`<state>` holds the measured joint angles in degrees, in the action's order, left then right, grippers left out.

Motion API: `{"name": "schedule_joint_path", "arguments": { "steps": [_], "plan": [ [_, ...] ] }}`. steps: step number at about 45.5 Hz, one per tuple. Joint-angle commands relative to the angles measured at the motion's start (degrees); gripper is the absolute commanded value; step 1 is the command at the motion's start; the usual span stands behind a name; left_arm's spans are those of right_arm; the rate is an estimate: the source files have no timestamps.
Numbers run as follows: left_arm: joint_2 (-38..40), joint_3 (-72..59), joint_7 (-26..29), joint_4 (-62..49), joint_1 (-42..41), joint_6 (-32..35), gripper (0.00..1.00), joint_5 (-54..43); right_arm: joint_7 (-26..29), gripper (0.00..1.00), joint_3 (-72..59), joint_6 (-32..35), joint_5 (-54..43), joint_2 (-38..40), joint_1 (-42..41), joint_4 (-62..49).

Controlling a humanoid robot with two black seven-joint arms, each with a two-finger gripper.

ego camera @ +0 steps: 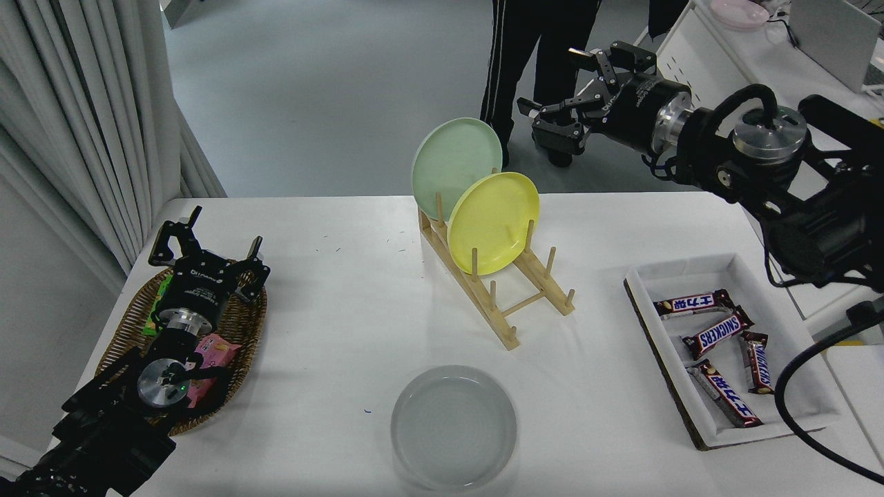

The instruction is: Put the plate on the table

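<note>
The pale grey-white plate (454, 427) lies flat on the white table (345, 310) near its front edge, in the middle. My right gripper (556, 93) is open and empty, raised high beyond the table's far edge, well above and to the right of the dish rack. My left gripper (207, 241) is open and empty, parked over the wicker basket at the lower left.
A wooden dish rack (511, 304) holds an upright mint-green plate (456, 166) and a yellow plate (492, 222). A wicker basket (124, 331) with snack packets sits at the left. A white tray (801, 407) with chocolate bars sits at the right. A person's legs (525, 62) stand beyond the table.
</note>
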<state>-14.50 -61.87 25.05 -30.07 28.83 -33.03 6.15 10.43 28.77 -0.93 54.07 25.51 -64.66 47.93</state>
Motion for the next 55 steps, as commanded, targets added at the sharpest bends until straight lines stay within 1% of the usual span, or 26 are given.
{"name": "schedule_joint_path", "arguments": {
  "steps": [1,4,10,26,34,40,48,55],
  "plan": [
    [0.00,0.00,0.00,0.01,0.00,-0.01,1.00,0.00,-4.72,1.00,0.23,6.64,-6.25,-0.37,4.10,-9.69],
    [0.00,0.00,0.00,-0.08,0.00,-0.01,1.00,0.00,-5.94,1.00,0.58,8.58,-7.92,-1.42,5.07,-13.29],
    [0.00,0.00,0.00,0.01,0.00,-0.01,1.00,0.00,-8.49,1.00,0.58,12.44,-9.24,-2.66,7.09,-16.20],
    [0.00,0.00,0.00,0.01,0.00,-0.01,1.00,0.00,-8.58,1.00,0.67,17.46,-12.76,-3.98,14.48,-18.49],
    [0.00,0.00,0.00,0.01,0.00,0.07,1.00,0.00,-8.58,1.00,1.64,17.81,-13.81,-3.89,18.60,-17.70],
    [0.00,0.00,0.00,0.01,0.00,-0.01,1.00,0.00,-8.58,1.00,4.09,17.98,-18.38,-3.62,21.33,-15.24],
    [0.00,0.00,0.00,0.01,0.00,-0.01,1.00,0.00,-8.67,1.00,13.23,17.02,-26.28,-3.62,26.16,-9.09],
    [0.00,0.00,0.00,0.01,0.00,-0.01,1.00,0.00,-8.85,1.00,20.70,17.19,-33.41,-4.94,30.20,-7.85]
  ]
}}
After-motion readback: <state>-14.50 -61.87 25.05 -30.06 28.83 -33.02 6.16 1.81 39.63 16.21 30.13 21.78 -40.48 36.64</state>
